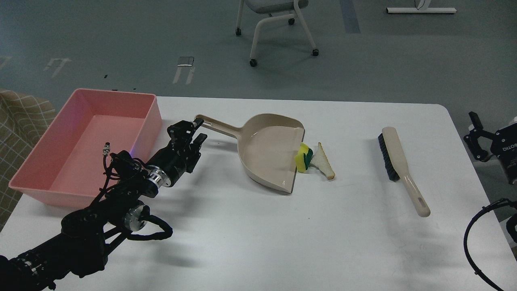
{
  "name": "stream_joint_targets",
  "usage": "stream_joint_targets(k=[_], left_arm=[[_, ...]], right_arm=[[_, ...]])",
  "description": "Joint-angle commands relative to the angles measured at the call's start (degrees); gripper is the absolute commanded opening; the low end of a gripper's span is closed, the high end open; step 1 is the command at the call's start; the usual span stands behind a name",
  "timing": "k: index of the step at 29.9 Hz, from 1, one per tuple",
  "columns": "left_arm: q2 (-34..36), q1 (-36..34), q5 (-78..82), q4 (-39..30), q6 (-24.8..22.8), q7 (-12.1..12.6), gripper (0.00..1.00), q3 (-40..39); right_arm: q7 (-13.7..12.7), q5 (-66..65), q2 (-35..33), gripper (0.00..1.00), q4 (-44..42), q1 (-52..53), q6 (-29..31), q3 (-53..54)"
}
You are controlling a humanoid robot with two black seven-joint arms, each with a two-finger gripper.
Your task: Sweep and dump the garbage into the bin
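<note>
The yellow sponge with a green side (303, 159) and the triangular white bread slice (324, 161) lie on the white table, against the open right lip of the beige dustpan (268, 155). The dustpan lies flat, its long handle (218, 127) pointing left. My left gripper (196, 130) is open right at the handle's end, its upper finger over the tip and the lower one below it, not closed on it. The pink bin (36, 169) stands at the table's left edge, nothing visible in it. My right gripper (473, 135) is open and empty past the table's right edge.
A beige hand brush with black bristles (398, 161) lies on the table right of the garbage. A wheeled chair (278, 24) stands on the floor behind the table. A checked cushion (16, 121) sits left of the bin.
</note>
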Motion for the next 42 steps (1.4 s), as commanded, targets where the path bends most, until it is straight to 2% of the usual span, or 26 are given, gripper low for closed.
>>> stream_joint_targets(k=[1, 12, 22, 32, 34, 36, 42], left_arm=[[-1.0, -1.8, 0.0, 2.0, -0.1, -0.2, 0.72, 1.3], [-5.5, -5.7, 0.0, 8.0, -0.4, 0.0, 0.76, 2.4], [-10.4, -9.1, -0.1, 17.2, -0.6, -0.1, 0.79, 2.6], [-10.9, -10.4, -0.2, 18.1, -0.4, -0.6, 0.75, 2.5], [-11.0, -10.4, -0.1, 18.5, -0.4, -0.7, 0.61, 2.5], [-11.6, -10.4, -0.1, 18.6, -0.5, -0.7, 0.52, 2.6], [-11.8, -10.3, 0.0, 18.6, -0.4, -0.8, 0.4, 2.7]], right_arm=[[0.0, 0.0, 0.0, 1.0, 0.0, -0.4, 0.0, 0.1], [0.0, 0.0, 0.0, 1.0, 0.0, -0.4, 0.0, 0.2], [0.0, 0.0, 0.0, 1.0, 0.0, -0.5, 0.0, 0.2], [0.0, 0.0, 0.1, 1.0, 0.1, -0.5, 0.0, 0.2], [0.0, 0.0, 0.1, 1.0, 0.1, -0.5, 0.0, 0.2], [0.0, 0.0, 0.1, 1.0, 0.0, -0.5, 0.0, 0.2], [0.0, 0.0, 0.1, 1.0, 0.1, -0.5, 0.0, 0.2]])
